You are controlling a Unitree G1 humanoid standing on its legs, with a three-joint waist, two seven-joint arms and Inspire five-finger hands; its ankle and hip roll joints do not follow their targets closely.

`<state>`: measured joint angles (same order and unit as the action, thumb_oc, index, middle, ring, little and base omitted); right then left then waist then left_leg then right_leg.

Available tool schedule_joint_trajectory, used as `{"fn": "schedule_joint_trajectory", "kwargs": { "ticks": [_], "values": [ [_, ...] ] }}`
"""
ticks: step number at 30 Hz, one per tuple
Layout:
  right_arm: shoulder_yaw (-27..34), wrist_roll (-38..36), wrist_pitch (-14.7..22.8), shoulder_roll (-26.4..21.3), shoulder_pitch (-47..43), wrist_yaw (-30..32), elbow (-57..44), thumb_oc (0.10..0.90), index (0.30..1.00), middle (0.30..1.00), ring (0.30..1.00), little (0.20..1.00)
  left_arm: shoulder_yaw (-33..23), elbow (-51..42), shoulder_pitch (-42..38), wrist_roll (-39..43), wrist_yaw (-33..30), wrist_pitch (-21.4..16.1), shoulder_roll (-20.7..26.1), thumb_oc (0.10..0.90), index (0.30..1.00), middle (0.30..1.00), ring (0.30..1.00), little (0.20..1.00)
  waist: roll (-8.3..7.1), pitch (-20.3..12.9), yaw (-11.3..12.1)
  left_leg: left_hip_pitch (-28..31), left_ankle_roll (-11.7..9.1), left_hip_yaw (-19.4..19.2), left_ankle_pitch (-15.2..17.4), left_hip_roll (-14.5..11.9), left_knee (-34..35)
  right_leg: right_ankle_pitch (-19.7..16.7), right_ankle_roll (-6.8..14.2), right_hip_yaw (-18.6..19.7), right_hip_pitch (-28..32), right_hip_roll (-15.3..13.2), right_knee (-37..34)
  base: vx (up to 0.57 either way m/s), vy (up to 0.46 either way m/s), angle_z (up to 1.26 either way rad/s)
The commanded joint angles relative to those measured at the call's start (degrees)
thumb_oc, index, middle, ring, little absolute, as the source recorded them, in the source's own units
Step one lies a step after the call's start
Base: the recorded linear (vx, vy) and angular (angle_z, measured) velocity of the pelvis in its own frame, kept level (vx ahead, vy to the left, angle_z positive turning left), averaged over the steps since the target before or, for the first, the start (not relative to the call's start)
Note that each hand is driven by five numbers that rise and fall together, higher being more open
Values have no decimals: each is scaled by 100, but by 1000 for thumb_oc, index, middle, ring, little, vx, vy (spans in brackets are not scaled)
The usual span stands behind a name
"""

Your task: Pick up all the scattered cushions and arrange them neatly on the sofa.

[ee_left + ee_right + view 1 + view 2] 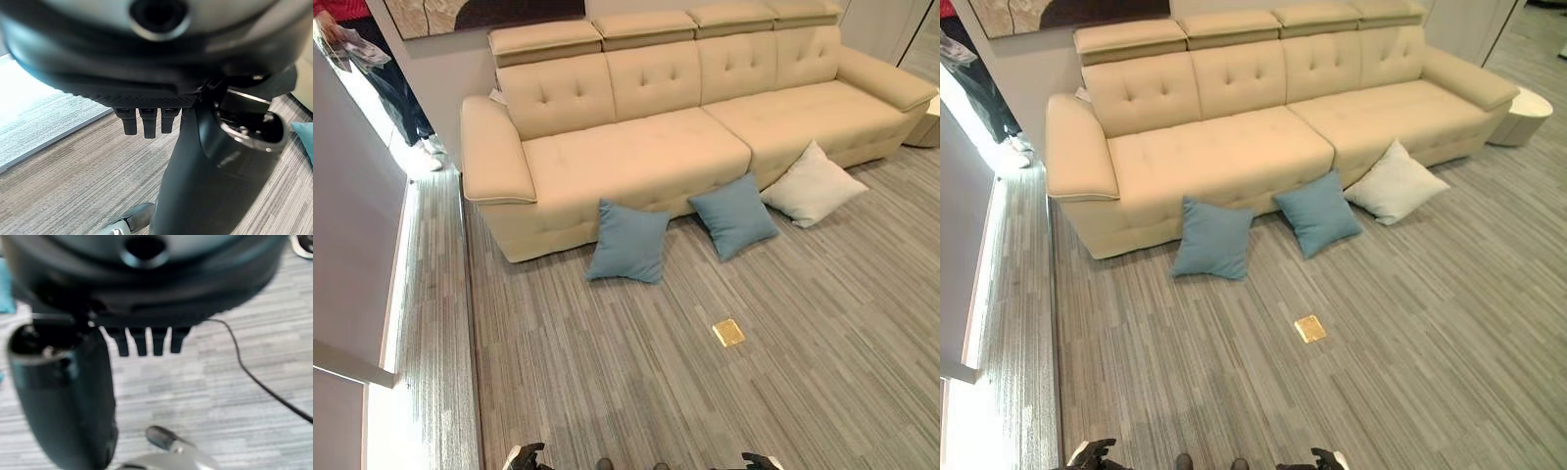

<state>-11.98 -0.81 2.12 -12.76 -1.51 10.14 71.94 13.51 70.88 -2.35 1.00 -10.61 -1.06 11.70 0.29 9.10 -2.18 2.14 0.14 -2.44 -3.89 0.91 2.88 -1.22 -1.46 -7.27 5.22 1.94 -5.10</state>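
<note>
Sofa [636, 157] upholstered in cream beige, button-tufted back and seat. Two cushions coloured dusty blue: one [628, 243] nearer left hand [527, 456], other [733, 215] further toward right hand [759, 461]. Third cushion [814, 185] coloured off-white, plain. Floor [636, 372] patterned in grey striped planks. Small floor plate [728, 333] coloured brass gold, ahead of right hand. Both hands finished dark, near black. Wall picture [480, 15] painted in brown and tan. Person [372, 69] clothed in red top, dark trousers, white shoes

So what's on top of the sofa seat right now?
Nothing lies on the sofa seat. Two blue cushions and a white cushion lean against its front on the floor, hiding parts of its base.
</note>
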Motion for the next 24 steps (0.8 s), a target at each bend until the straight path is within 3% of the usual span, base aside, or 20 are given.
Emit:
{"fn": "schedule_joint_trajectory", "kwargs": {
  "ticks": [1, 4, 8, 9, 15, 17, 20, 22, 24],
  "values": [
    [-122, -111, 120, -243, -315, 180, 100, 800, 900, 900, 900, 900, 212, 3, -474, 22, -14, -199, -70, 800, 900, 900, 900, 900, -220, 278, -18, -422, -269, 5, 796, -82, -1172, 704, 275, -35, -131, -373, 596, -22, -50, 15],
    [-114, -171, 128, -263, -356, 191, 82, 800, 900, 900, 900, 900, 217, -21, -548, 107, -32, -201, -66, 800, 900, 900, 900, 900, -301, 323, -5, -819, -272, -29, 792, -88, -1631, 736, 236, -46, -74, -402, 532, 52, -3, 11],
    [-121, -170, 126, -251, -332, 199, 67, 800, 900, 900, 900, 900, 220, 2, -533, 97, -45, -187, -52, 800, 900, 900, 900, 900, -343, 236, 20, -998, -216, -120, 737, -94, -1325, 786, 302, -29, -9, -412, 459, 140, 60, 3],
    [-178, -135, 135, -249, -346, 209, 40, 800, 900, 900, 900, 900, 225, -22, -512, 101, -76, -205, -33, 800, 900, 900, 900, 900, -360, 254, 72, -1221, -209, -142, 598, -94, -1278, 810, 324, -17, 25, -407, 446, 98, 74, 8],
    [-130, -92, 92, -157, -292, 187, 78, 800, 900, 900, 900, 900, 144, 111, -428, 64, -34, -180, -30, 800, 900, 900, 900, 900, -343, 116, 109, -953, -66, -80, 666, 22, -1007, 923, 487, 162, 38, -497, 730, 178, 156, -16],
    [-140, -35, 51, -124, -311, 145, 55, 800, 900, 900, 900, 900, 67, 115, -408, 73, -37, -180, 17, 800, 900, 900, 900, 900, -288, 132, 198, -720, 124, -165, 762, 63, -838, 842, 699, 158, -307, -690, 1553, 171, 240, -33],
    [-203, 4, 33, -129, -416, 155, -45, 800, 900, 900, 900, 900, 39, 91, -433, 24, -66, -159, 116, 800, 900, 900, 900, 900, -228, 260, 174, -496, 292, -207, 768, 63, -653, 378, 892, 162, -820, -811, 2610, 99, 131, -40],
    [-208, 6, 46, -138, -415, 164, -105, 800, 900, 900, 900, 900, 34, 80, -444, 33, -70, -178, 152, 800, 900, 900, 900, 900, -195, 287, 182, -436, 322, -197, 786, 53, -603, 320, 899, 94, -962, -862, 2830, 118, 71, -3],
    [-218, 32, 52, -158, -450, 161, -180, 800, 900, 900, 900, 900, 31, 61, -452, 13, -63, -189, 198, 800, 900, 900, 900, 900, -136, 313, 153, -165, 349, -145, 870, 58, -450, 391, 780, -95, -1258, -915, 2854, 232, 61, -4]
  ]
}}
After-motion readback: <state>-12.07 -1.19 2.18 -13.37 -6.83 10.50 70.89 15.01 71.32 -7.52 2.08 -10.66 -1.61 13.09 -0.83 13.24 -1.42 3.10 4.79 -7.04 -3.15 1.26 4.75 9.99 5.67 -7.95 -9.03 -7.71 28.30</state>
